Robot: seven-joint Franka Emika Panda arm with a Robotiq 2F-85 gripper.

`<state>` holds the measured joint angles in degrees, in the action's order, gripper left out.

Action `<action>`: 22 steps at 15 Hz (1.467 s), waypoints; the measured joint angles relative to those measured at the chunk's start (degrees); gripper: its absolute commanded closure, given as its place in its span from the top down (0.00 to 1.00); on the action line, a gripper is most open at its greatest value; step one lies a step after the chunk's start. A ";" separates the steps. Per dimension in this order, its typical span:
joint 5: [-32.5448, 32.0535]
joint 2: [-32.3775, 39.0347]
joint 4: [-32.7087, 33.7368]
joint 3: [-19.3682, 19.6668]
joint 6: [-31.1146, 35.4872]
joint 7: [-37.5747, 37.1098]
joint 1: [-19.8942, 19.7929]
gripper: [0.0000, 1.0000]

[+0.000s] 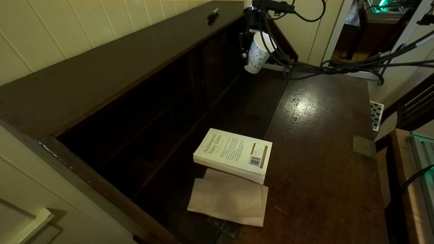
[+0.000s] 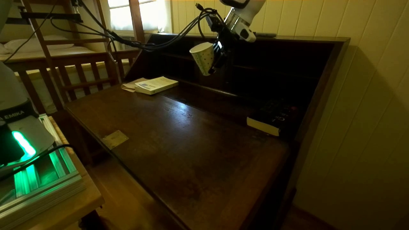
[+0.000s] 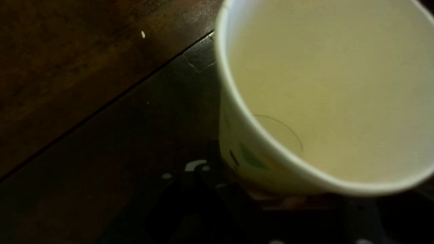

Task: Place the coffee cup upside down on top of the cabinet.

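The coffee cup (image 1: 258, 56) is white with small coloured specks. It hangs in the air in both exterior views (image 2: 203, 59), tilted with its open rim upward and its narrow base lower. My gripper (image 1: 247, 51) is shut on the side of the cup. In the wrist view the cup (image 3: 325, 101) fills the right side with its open mouth toward the camera, and it hides most of the fingers. The cabinet (image 1: 135, 57) is dark brown wood with a long flat top. The cup is in front of its open cubbies, above the desk surface.
A black marker (image 1: 213, 14) lies on the cabinet top. A white paperback (image 1: 234, 152) and a brown paper piece (image 1: 229, 200) lie on the tabletop (image 1: 325, 169). A dark thick book (image 2: 268, 119) lies near the cabinet's side wall. Cables (image 1: 325, 69) hang from the arm.
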<state>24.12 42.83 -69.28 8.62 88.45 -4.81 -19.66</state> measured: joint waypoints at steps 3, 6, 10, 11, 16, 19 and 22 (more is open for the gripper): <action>0.09 -4.22 -3.96 -0.06 5.36 2.01 0.82 0.38; 0.10 -8.18 -7.88 -0.16 9.09 3.78 1.52 0.38; 0.14 -12.66 -12.45 -1.06 13.47 6.22 1.62 0.38; 0.19 -13.74 -13.45 -1.27 14.62 6.90 1.62 0.38; 0.64 -18.14 -16.94 -2.17 20.22 9.20 1.73 0.38; 1.05 -19.93 -18.23 -2.75 23.29 10.00 1.94 0.38; 2.30 -21.20 -19.24 -3.25 26.48 10.81 2.21 0.38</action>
<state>26.42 21.63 -88.52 5.38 114.93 6.00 -17.45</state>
